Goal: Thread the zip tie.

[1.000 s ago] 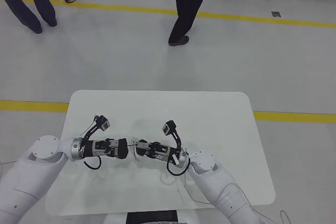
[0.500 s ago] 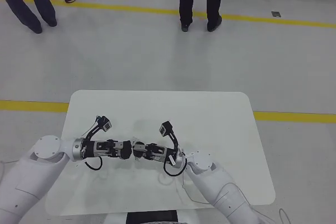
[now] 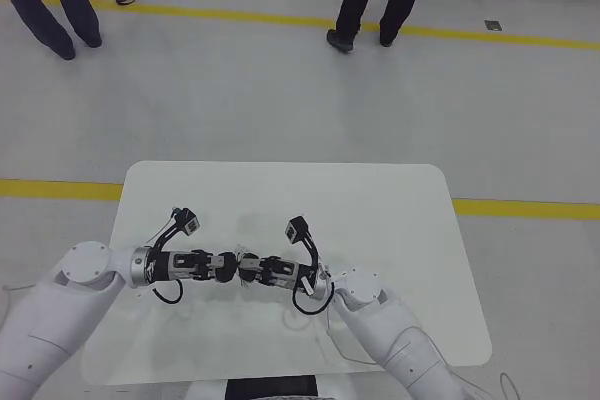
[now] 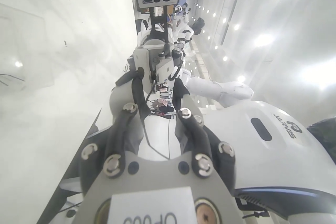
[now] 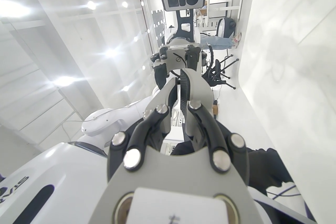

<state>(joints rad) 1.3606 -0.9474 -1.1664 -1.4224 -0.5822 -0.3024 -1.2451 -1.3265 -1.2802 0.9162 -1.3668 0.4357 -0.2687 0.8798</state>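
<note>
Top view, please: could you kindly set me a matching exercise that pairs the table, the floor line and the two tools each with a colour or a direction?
Things:
1. table
2. floor line
3. left tool
4. right tool

Colour or direction:
A. yellow
B. above the table, tip pointing toward the robot's right
C. white
D. above the table, tip pointing toward the robot's left

Pairs: 1-C, 2-A, 3-B, 4-D.

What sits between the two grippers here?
Nothing discernible: in the top view left gripper and right gripper meet tip to tip; the zip tie is too thin to see.
</note>
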